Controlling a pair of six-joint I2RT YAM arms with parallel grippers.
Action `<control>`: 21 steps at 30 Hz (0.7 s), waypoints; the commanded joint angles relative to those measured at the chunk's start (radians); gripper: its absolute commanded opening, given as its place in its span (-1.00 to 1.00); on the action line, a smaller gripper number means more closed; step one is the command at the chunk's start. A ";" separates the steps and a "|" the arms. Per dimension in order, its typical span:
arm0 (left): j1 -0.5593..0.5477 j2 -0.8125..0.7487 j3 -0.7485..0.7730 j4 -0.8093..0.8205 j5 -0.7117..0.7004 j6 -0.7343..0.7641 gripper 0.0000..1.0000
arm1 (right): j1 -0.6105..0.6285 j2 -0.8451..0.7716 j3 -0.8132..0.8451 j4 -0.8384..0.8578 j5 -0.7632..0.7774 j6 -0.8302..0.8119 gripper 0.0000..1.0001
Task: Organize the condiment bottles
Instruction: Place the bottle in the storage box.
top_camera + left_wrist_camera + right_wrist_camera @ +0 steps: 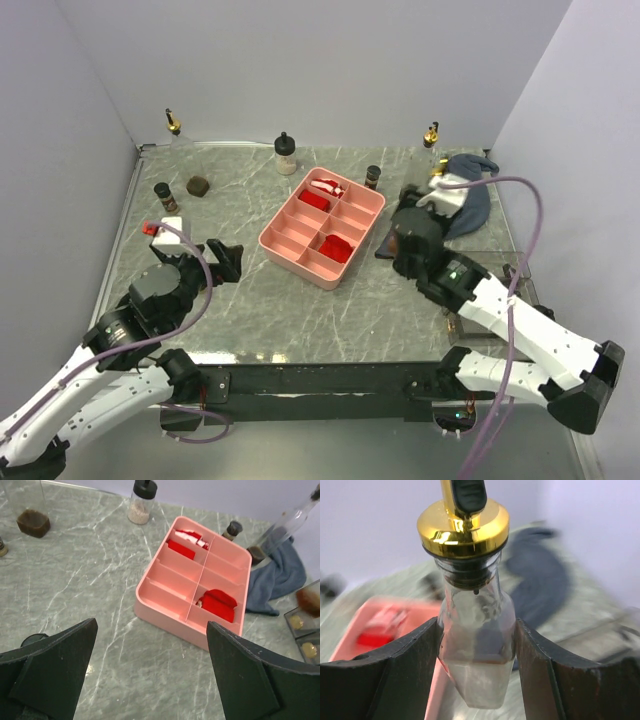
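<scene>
Right end effector is part-closed on a tall clear bottle. Its fingers clamp the flat shoulders just below the neck, and the gold pourer sticks up above them. The bottle is over the right side of the surface, between the pink tray and the blue-grey cloth; its base is off the surface. Left end effector is wide open and empty, at near left, facing the tray. Other bottles stand loose along the far side: far-left pourer bottle, far-right pourer bottle, cream bottle at far centre, small brown bottle just beyond the tray, capped brown bottle at left. Handling call: it looks like glass, so rigid, smooth, likely slippery and breakable. It's tall and narrow with a metal top, so probably tippy when set down. The shoulder grip looks okay; lower on the body would likely swing less. Don't grab the pourer, it may pull out.
</scene>
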 commanded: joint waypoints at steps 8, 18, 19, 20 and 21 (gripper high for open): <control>-0.003 0.009 0.007 -0.007 0.039 0.033 0.93 | -0.484 -0.019 0.046 0.001 0.312 0.183 -1.00; -0.001 -0.040 -0.002 0.015 0.050 0.041 0.93 | -0.810 0.068 -0.015 0.177 0.202 0.129 -1.00; -0.001 -0.044 -0.006 0.016 0.048 0.042 0.93 | -0.824 0.079 -0.014 0.154 0.203 0.140 -1.00; -0.003 -0.046 -0.006 0.018 0.045 0.044 0.93 | -0.842 0.086 -0.011 0.142 0.215 0.151 -1.00; -0.003 -0.047 -0.006 0.018 0.044 0.044 0.93 | -0.844 0.103 -0.011 0.136 0.226 0.159 -1.00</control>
